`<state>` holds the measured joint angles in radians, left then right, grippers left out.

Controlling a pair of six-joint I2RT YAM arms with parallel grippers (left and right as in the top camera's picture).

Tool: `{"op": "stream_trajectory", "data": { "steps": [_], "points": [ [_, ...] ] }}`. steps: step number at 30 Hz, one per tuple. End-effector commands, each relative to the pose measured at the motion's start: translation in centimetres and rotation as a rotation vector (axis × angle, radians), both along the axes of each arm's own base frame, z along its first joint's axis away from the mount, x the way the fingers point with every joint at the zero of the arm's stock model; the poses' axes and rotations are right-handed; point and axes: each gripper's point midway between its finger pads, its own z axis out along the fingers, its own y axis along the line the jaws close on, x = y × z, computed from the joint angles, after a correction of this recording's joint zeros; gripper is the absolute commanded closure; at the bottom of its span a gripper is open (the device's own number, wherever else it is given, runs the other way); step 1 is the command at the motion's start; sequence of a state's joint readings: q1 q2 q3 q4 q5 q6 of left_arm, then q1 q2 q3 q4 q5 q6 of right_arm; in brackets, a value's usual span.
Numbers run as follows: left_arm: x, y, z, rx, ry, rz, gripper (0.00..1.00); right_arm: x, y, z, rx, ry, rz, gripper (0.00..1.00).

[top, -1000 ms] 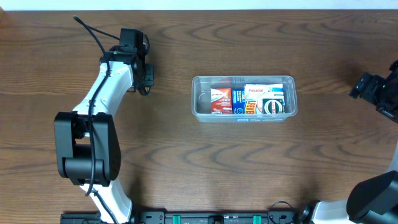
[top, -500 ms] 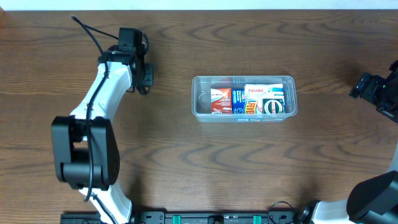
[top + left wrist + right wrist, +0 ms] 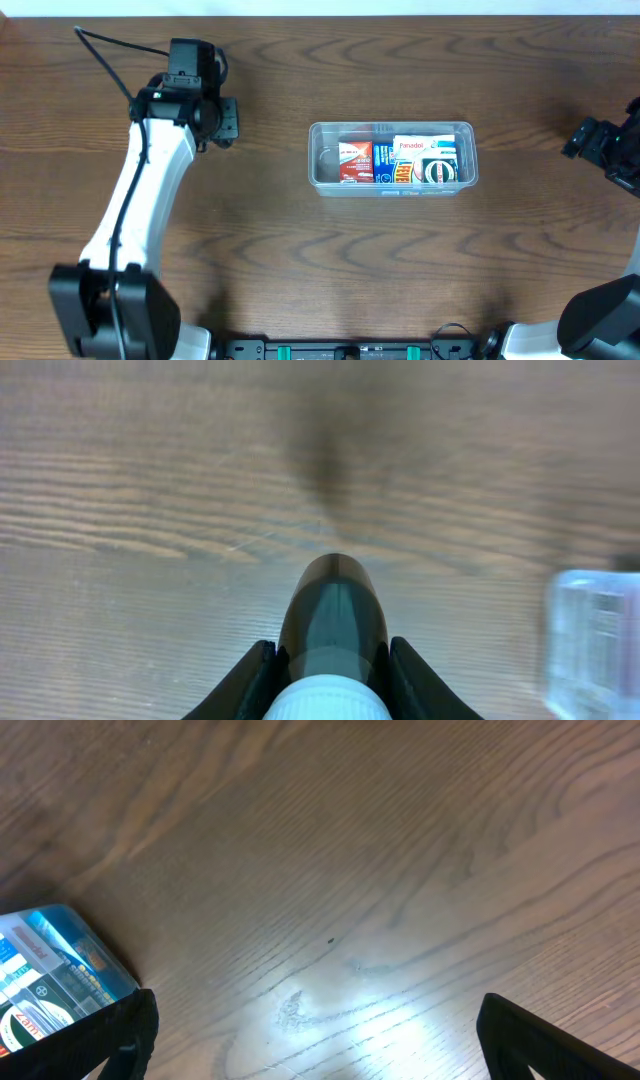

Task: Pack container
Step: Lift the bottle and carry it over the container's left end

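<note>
Pinching one dark bottle (image 3: 333, 610) with a white cap, the left gripper (image 3: 330, 650) hangs over the wooden table (image 3: 150, 480). The right gripper (image 3: 320, 1020) has its fingers spread wide with nothing between them. One container (image 3: 318, 165), a clear tub with rounded corners and a rim, sits mid-table, well apart from both arms. It holds at least four small boxes (image 3: 383, 160) packed side by side. Only the left wrist view shows the bottle; from overhead it cannot be made out.
</note>
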<state>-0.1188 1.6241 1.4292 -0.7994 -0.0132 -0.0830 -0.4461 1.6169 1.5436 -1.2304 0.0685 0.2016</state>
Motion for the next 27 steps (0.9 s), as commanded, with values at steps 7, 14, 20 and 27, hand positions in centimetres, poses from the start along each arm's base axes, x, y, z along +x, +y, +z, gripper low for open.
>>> {"op": "stream_trajectory", "data": {
  "steps": [7,14,20,27],
  "points": [
    [-2.3,-7.7,7.0,-0.158,-0.158,-0.058,0.69,0.0,-0.4,0.5,-0.013,-0.011,-0.019,0.01],
    [-4.5,-12.9,6.0,-0.179,-0.103,-0.158,0.69,0.0,-0.4,0.5,-0.013,-0.011,-0.019,0.01],
    [-5.6,-15.4,5.3,-0.182,-0.077,-0.213,0.69,0.0,-0.4,0.5,-0.013,-0.011,-0.019,0.01],
    [-5.8,-16.9,3.3,-0.191,-0.023,-0.193,0.69,0.0,-0.4,0.5,-0.013,-0.011,-0.019,0.01]
  ]
}}
